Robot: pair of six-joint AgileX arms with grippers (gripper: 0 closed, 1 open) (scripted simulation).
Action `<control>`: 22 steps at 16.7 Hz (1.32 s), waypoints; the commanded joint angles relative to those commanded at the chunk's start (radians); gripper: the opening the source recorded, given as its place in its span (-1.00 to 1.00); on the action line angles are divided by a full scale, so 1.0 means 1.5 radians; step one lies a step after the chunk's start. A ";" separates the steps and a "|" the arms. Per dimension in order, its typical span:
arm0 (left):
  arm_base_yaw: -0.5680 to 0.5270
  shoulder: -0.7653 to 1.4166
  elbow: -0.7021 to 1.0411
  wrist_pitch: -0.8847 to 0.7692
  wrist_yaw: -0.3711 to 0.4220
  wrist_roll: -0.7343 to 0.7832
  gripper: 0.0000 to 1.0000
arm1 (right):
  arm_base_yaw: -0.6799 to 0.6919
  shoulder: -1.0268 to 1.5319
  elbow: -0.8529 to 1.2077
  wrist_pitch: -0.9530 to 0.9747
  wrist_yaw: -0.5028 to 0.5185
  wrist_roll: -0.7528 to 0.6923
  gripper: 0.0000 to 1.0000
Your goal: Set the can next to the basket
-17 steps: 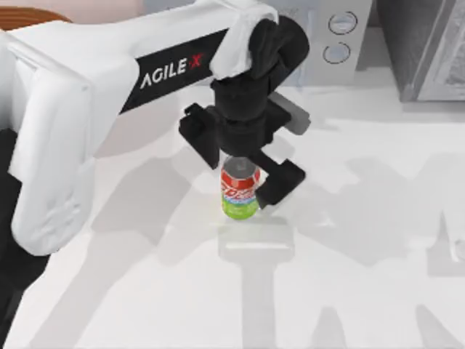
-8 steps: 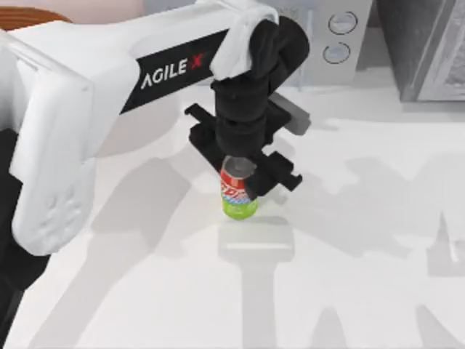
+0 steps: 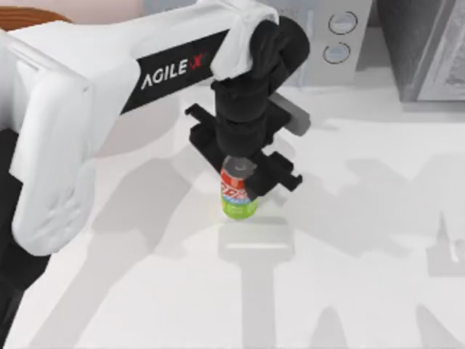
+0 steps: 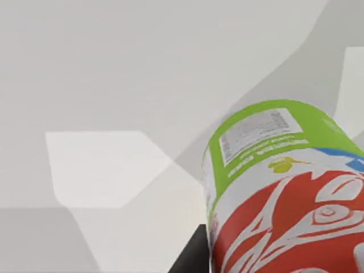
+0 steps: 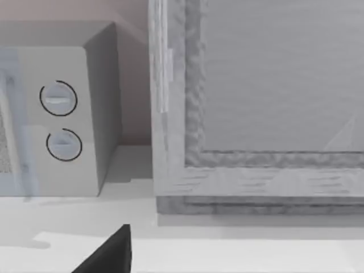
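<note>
The can (image 3: 238,195) stands upright near the middle of the white table, with a silver top, a red band and a green lower part. My left gripper (image 3: 240,178) comes down on it from above and is shut on its upper half. In the left wrist view the can (image 4: 284,187) is close up, and a black fingertip (image 4: 190,259) lies against its side. A brown sliver of the basket (image 3: 29,14) shows at the far left corner, well away from the can. A dark part of my right gripper (image 5: 108,253) shows in the right wrist view.
A grey appliance with two round dials (image 3: 338,36) stands at the back of the table. A grey framed cabinet (image 3: 429,51) stands to its right. The right wrist view faces both of them, the appliance (image 5: 62,119) and the cabinet (image 5: 273,85). Bare table lies in front of the can.
The left gripper's fingers, spread wide around the can one second ago, have closed onto it. In the last half second the can has barely shifted.
</note>
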 joint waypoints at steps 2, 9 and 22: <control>0.000 0.000 0.000 0.000 0.000 0.000 -1.00 | 0.000 0.000 0.000 0.000 0.000 0.000 1.00; 0.071 -0.060 -0.075 0.024 -0.001 -0.043 -1.00 | 0.000 0.000 0.000 0.000 0.000 0.000 1.00; 0.329 -0.278 -0.383 0.108 -0.003 -0.198 -1.00 | 0.000 0.000 0.000 0.000 0.000 0.000 1.00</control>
